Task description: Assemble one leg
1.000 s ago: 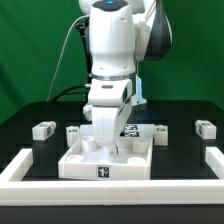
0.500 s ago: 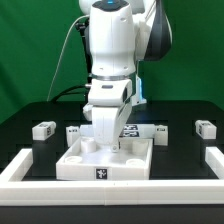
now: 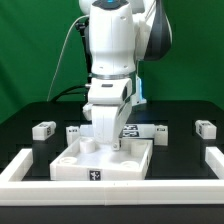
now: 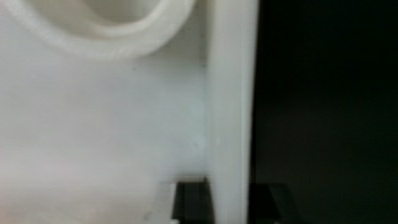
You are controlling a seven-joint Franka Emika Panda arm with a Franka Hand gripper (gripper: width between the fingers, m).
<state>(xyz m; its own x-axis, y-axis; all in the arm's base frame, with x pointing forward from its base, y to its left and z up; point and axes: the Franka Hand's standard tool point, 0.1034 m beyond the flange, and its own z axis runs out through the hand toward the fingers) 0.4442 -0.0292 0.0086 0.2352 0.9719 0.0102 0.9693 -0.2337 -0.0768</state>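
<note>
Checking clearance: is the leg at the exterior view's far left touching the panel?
Apart. The exterior view shows bare black table between the leg and the panel.

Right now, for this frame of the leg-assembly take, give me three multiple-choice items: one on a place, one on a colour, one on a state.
1. Where does the large flat white square panel lie?
A. At the exterior view's far left.
B. Middle front, below the arm.
C. Lifted off the table.

2. What colour is the table top?
A. Black.
B. Red.
C. Wooden brown.

3. How do the arm's fingers stand?
A. Raised high.
B. At the exterior view's right edge.
C. Down at the panel.

Answers: B, it sits under the arm; A, black shows all around the parts; C, the wrist view shows the panel's white edge right at them.
</note>
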